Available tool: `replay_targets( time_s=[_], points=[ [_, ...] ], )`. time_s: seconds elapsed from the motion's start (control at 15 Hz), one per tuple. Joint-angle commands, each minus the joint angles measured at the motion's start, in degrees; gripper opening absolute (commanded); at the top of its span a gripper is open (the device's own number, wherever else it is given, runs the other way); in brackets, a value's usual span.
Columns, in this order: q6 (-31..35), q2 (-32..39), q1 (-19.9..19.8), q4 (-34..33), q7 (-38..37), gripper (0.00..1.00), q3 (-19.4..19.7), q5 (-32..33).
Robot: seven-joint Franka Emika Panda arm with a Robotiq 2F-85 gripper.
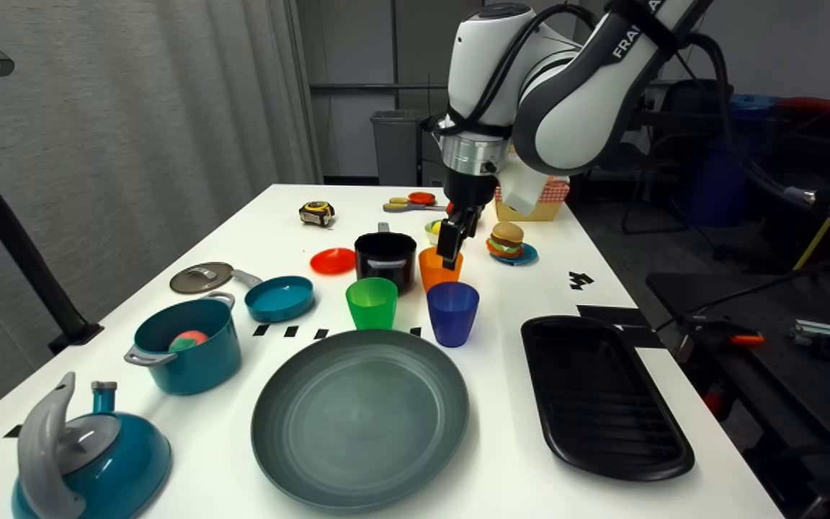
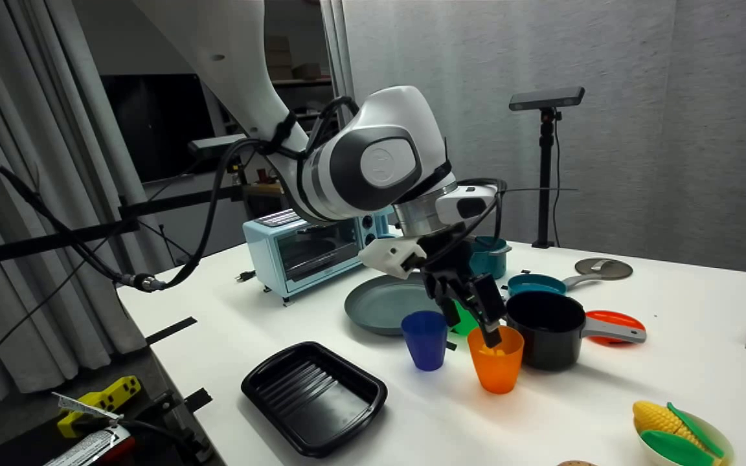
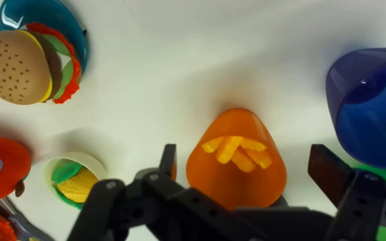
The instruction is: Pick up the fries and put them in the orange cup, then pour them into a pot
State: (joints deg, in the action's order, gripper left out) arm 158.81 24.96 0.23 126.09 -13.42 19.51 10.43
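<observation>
While poised at the orange cup [image 3: 241, 122], looks set to grasp it.
In wrist view: shows fries [image 3: 241, 159] heaped inside, presumably for tipping out; holds nothing, with gripper [image 3: 244, 154] spread wide. In an exterior view: has black pot [image 2: 548, 349] just beside, probably for easy pouring. In an exterior view: points down, tilted, from bent arm [image 1: 577, 137].

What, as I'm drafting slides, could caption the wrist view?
Open hand framing an orange cup of toy fries, with a blue cup, toy hamburger and toy corn cob nearby.
</observation>
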Motion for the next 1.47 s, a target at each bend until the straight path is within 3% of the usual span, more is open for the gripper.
replay_targets(
  time_s=[0.0,0.8,1.4],
  points=[
    [3.4,0.0,0.6,2.2,-2.6,1.00,0.9,1.6],
    [13.4,7.6,3.3,1.1,-1.7,1.00,4.3,0.7],
    [22.7,12.6,11.1,0.5,0.3,1.00,10.7,-2.2]
  ],
)
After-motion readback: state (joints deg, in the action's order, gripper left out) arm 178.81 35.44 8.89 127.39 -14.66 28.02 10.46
